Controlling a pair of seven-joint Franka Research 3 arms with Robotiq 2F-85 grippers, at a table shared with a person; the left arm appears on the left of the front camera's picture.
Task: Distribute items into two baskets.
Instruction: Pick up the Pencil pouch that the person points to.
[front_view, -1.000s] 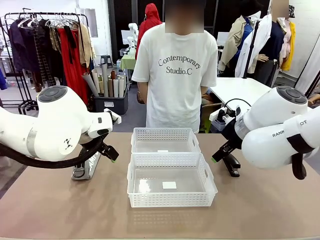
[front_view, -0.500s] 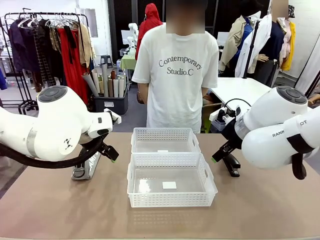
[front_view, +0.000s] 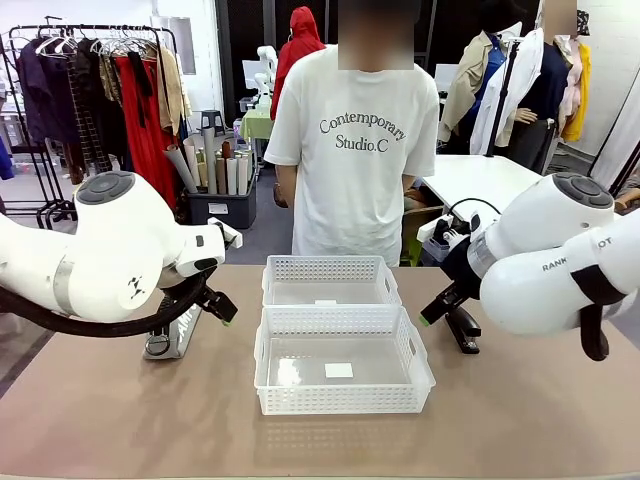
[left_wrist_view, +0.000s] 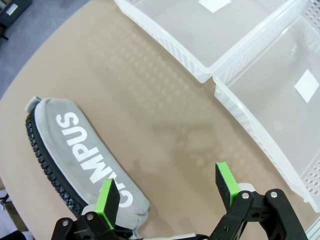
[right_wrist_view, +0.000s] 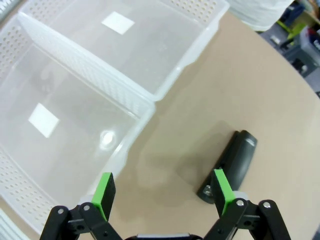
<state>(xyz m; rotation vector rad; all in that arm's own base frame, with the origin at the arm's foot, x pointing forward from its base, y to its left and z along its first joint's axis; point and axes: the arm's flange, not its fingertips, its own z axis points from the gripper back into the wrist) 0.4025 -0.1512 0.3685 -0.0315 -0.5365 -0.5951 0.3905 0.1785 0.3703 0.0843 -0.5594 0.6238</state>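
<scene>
The far basket (front_view: 330, 268) and the near basket (front_view: 340, 398), matching white rectangles with lattice sides, are sitting upright and touching end to end at the middle of the worktop (front_view: 120, 420), each showing a white label on its clear bottom. The grey pouch (left_wrist_view: 75, 150) with white "CAMPUS" lettering is lying flat toward the left edge, apart from the baskets. The black stapler (front_view: 463, 330) is lying toward the right edge, near the baskets without touching them.

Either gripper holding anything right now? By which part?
Nothing held: left gripper is open near the pouch; right gripper is open near the stapler.
</scene>
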